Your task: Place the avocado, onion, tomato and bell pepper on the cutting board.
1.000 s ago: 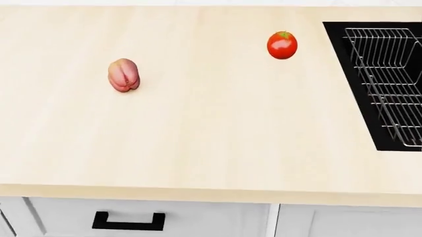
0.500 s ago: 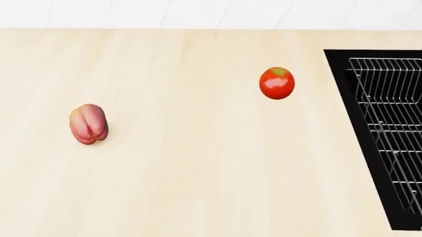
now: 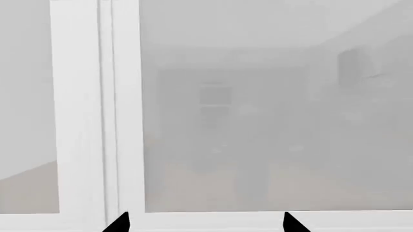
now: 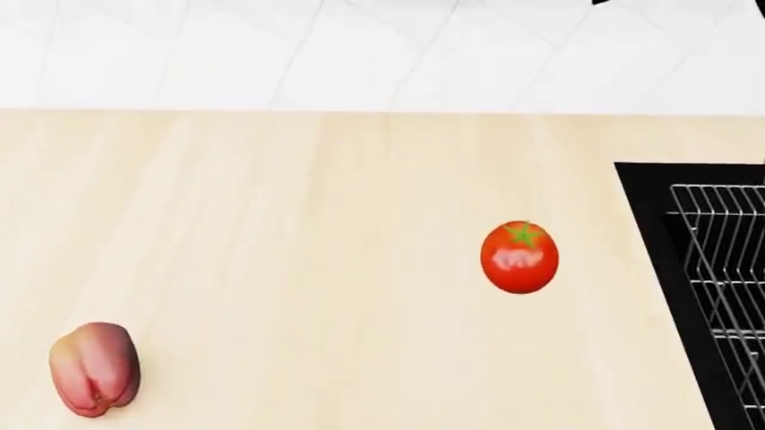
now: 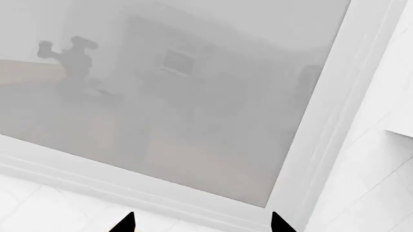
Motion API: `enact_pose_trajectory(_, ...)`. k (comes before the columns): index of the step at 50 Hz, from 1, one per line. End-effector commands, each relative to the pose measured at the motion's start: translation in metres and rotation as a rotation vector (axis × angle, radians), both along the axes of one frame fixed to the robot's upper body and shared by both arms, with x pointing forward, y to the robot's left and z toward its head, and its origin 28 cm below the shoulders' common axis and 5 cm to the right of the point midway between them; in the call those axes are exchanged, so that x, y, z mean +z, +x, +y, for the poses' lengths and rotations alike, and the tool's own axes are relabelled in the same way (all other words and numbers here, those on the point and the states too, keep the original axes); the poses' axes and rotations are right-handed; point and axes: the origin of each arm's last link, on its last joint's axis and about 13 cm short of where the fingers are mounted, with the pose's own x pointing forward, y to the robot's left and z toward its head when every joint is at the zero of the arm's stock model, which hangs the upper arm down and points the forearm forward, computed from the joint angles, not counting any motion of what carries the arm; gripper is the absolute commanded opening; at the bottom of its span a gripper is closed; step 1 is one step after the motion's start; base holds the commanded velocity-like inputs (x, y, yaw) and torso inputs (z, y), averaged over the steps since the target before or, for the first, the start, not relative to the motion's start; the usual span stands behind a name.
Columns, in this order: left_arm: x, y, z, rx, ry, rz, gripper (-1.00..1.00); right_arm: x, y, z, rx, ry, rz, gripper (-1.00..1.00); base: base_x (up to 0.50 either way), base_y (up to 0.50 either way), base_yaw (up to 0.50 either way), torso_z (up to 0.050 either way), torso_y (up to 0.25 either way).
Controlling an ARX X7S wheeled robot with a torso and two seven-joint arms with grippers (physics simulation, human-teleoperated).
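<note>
Resting on the pale wooden table, the tomato sits glossy and red with its green calyx up, toward 3 o'clock of the head view's centre. The bell pepper stands well apart from it at about 8 o'clock, dull pinkish-red with a vertical crease facing the camera. At the 3 o'clock edge a black sink is cut into the table, with a wire rack inside it. White tiled wall runs along 12 o'clock.

Only a sliver of the right arm shows in the head view. The left claw shows only two dark fingertips, set apart, before a frosted window with a white frame. The right claw likewise shows two separated dark tips facing a frosted pane; nothing lies between either pair.
</note>
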Motion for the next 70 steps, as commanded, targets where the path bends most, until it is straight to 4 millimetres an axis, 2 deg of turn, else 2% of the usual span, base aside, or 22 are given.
enact_pose_trajectory(1,-0.001,0.000,0.000,-0.002,0.003,0.000,1.00,-0.002,0.000,0.002,0.014,-0.012,0.016,1.00,0.48,0.00,0.00,0.000,0.000)
enact_pose_trajectory(12,0.000,-0.001,0.000,-0.004,0.006,-0.002,1.00,-0.010,0.000,0.004,0.039,-0.043,0.066,1.00,0.22,0.00,0.00,0.000,0.001)
enact_pose_trajectory(19,-0.004,0.001,0.001,-0.002,0.008,0.008,1.00,-0.033,0.002,0.001,0.068,0.061,0.326,1.00,0.00,0.00,0.00,0.000,0.000)
enact_pose_trajectory(26,-0.004,0.001,-0.001,-0.007,0.009,0.009,1.00,-0.049,-0.003,0.001,0.110,0.080,0.475,1.00,0.00,0.00,0.00,0.000,0.000)
enact_pose_trajectory(33,-0.004,0.001,-0.001,-0.006,0.010,0.008,1.00,-0.058,-0.001,0.005,0.135,0.071,0.515,1.00,0.00,0.00,0.00,0.000,0.000)
enact_pose_trajectory(49,-0.007,0.001,0.000,-0.008,0.003,0.015,1.00,-0.092,0.009,0.012,0.187,0.040,0.675,1.00,0.00,0.00,0.00,0.000,0.000)
enact_pose_trajectory(70,-0.010,0.003,0.002,-0.004,-0.001,0.019,1.00,-0.114,0.029,0.026,0.196,-0.024,0.773,1.00,0.00,0.00,0.00,0.000,0.000)
